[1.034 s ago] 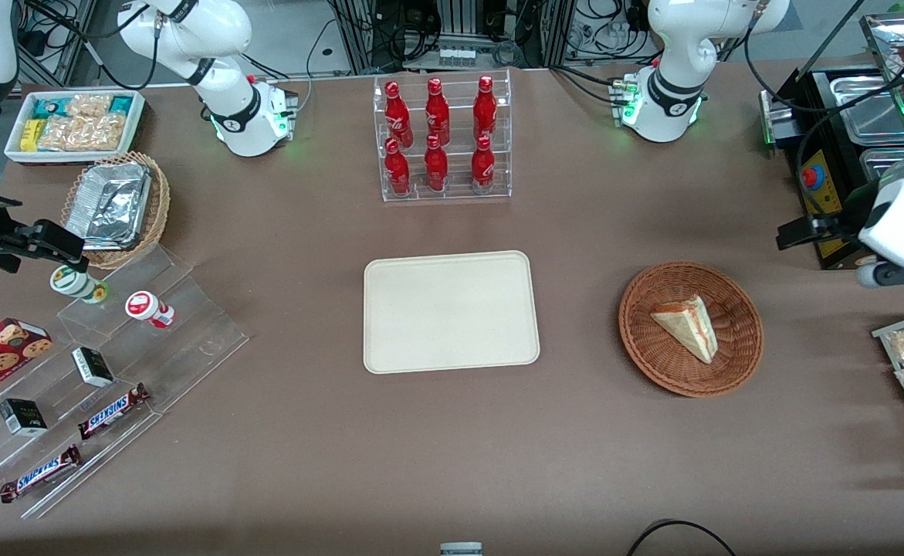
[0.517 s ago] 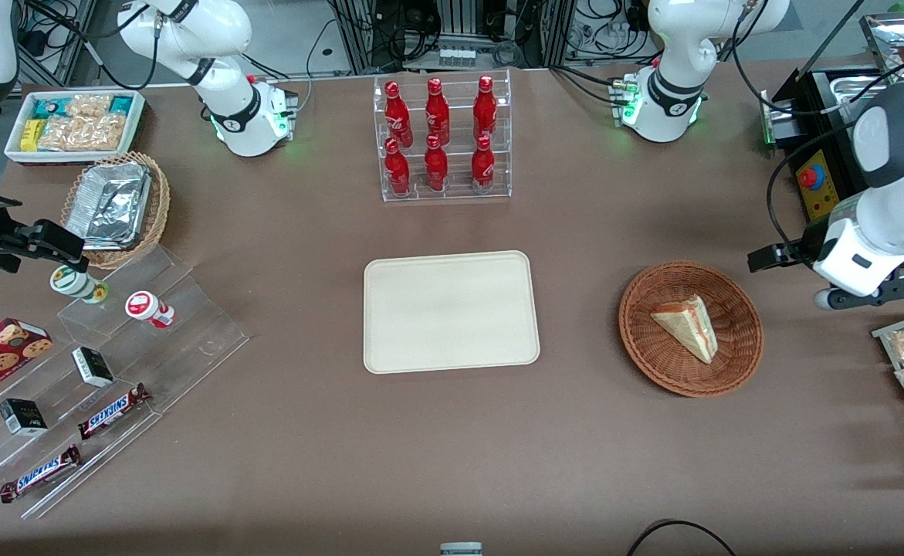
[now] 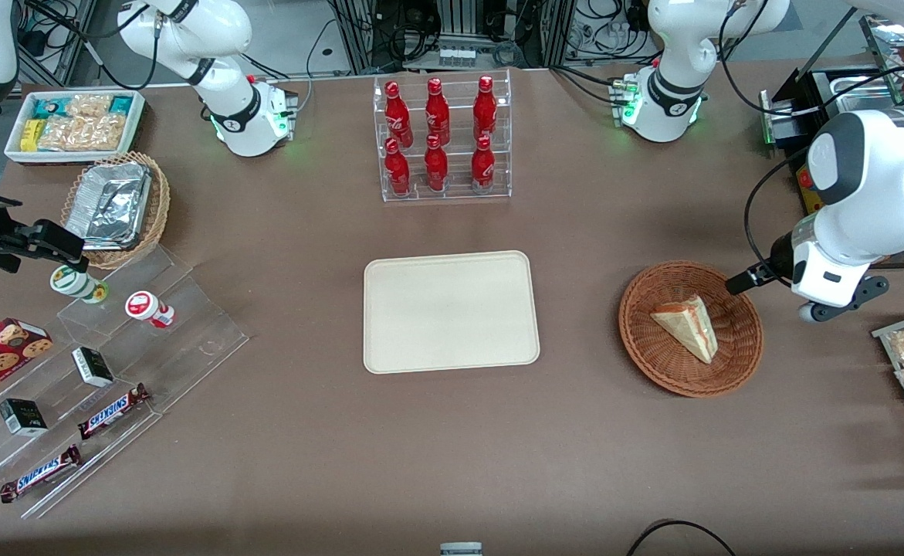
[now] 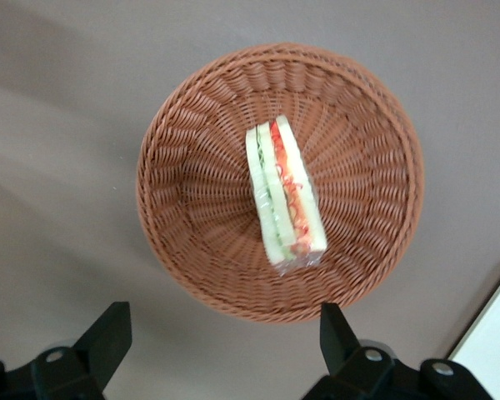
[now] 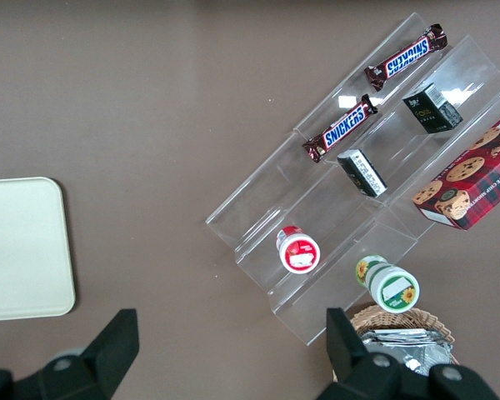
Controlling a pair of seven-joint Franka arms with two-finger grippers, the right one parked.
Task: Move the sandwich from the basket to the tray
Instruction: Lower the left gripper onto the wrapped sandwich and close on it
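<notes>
Sandwich (image 3: 687,327) lies in basket (image 3: 743,363), untouched. Tray (image 3: 450,311) bare, well apart toward the parked arm's end. Gripper (image 4: 221,346) hovers above the basket's edge, fingers (image 4: 108,333) spread wide, holding nothing. Grasp, carry and placing all remain.

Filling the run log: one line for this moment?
phase: approach | end effector: open, above brown wicker basket | wrapped triangular sandwich: in basket | beige tray: bare

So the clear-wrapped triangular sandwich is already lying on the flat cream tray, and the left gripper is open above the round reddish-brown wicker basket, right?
Not quite. The clear-wrapped triangular sandwich lies in the round reddish-brown wicker basket, not on the flat cream tray; the front view shows this. The rest holds: the left gripper is open above the basket, as the left wrist view shows.
</notes>
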